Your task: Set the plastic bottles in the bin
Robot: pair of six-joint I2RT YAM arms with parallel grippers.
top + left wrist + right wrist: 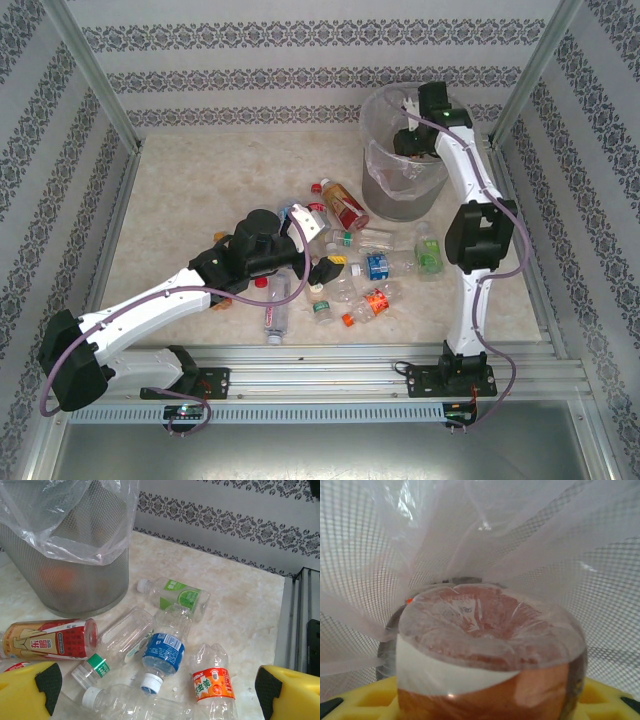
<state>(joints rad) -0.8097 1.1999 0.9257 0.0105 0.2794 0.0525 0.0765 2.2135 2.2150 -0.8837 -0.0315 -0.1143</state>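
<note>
Several plastic bottles (350, 265) lie in a heap on the table in front of the bin (372, 115). My left gripper (318, 247) hovers open over the heap. In the left wrist view its jaws (156, 687) stand wide apart above a blue-labelled bottle (162, 653), with an orange-labelled bottle (212, 684) to the right and a red-labelled bottle of amber liquid (47, 640) to the left. My right gripper (408, 140) reaches down into the bin. It is letting go of a bottle of brown liquid (490, 645), seen bottom-first against the bin's mesh wall (600, 605) and bag liner.
A green-labelled bottle (182, 597) and a clear one (122, 635) lie nearer the bin (65, 580). One bottle (277, 310) lies apart near the front rail. Patterned walls and metal posts close in the table on three sides.
</note>
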